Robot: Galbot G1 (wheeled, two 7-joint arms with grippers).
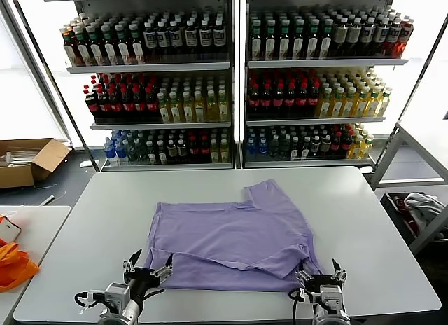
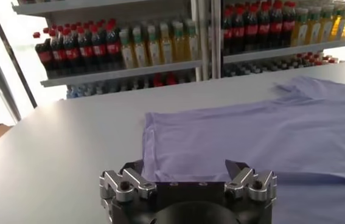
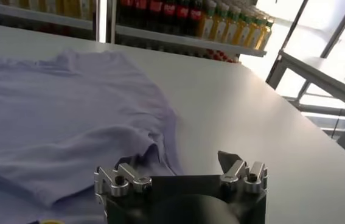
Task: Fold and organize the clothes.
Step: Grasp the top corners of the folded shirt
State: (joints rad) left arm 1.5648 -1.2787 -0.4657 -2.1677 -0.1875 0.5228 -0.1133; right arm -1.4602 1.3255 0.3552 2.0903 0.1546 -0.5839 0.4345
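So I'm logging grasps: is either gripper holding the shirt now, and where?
Nothing is held. The left gripper and right gripper are both open at the near corners of the T-shirt.

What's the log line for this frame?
shirt: partly folded, on table | left hand: open, near hem | right hand: open, near shoulder

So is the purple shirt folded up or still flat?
Partly folded. The T-shirt lies on the table with its near part doubled over itself and one sleeve sticking out at the far side.
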